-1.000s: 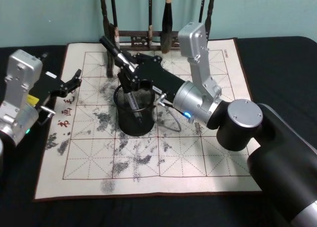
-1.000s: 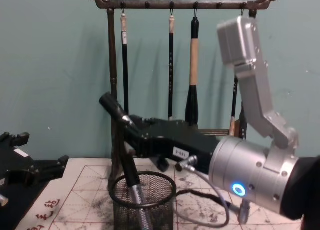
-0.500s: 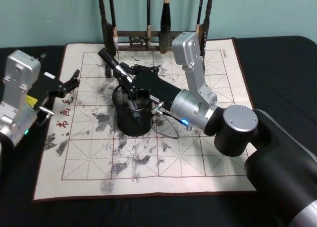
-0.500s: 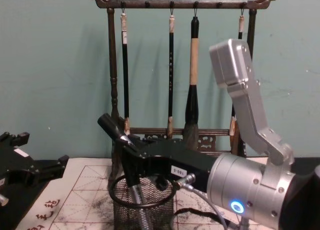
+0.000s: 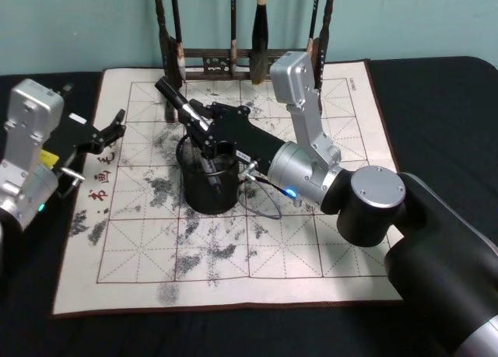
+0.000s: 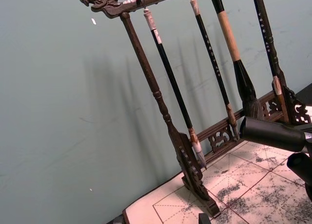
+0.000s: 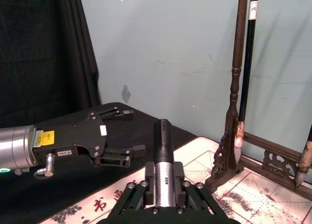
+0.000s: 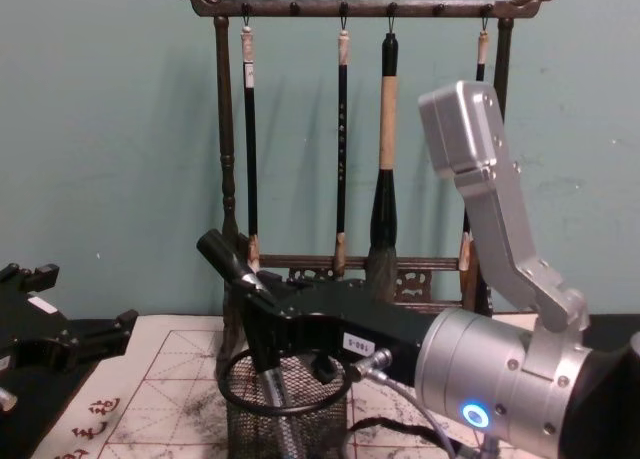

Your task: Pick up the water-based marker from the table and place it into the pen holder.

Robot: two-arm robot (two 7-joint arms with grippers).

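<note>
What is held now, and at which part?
The right gripper grips the marker at its silver middle section; the lower end is inside the pen holder. The left gripper holds nothing.

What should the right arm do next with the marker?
Probably open the right gripper: the water-based marker's lower end already sits inside the pen holder, its capped end slanting out over the rim, with the jaws clamped on its barrel. The left gripper sits parked, open, at the left.

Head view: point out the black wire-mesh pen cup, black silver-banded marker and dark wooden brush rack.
black wire-mesh pen cup [image 5: 201, 197], head view, side wall.
black silver-banded marker [image 5: 174, 97], head view, upper barrel.
dark wooden brush rack [image 5: 222, 55], head view, lower rail.
</note>
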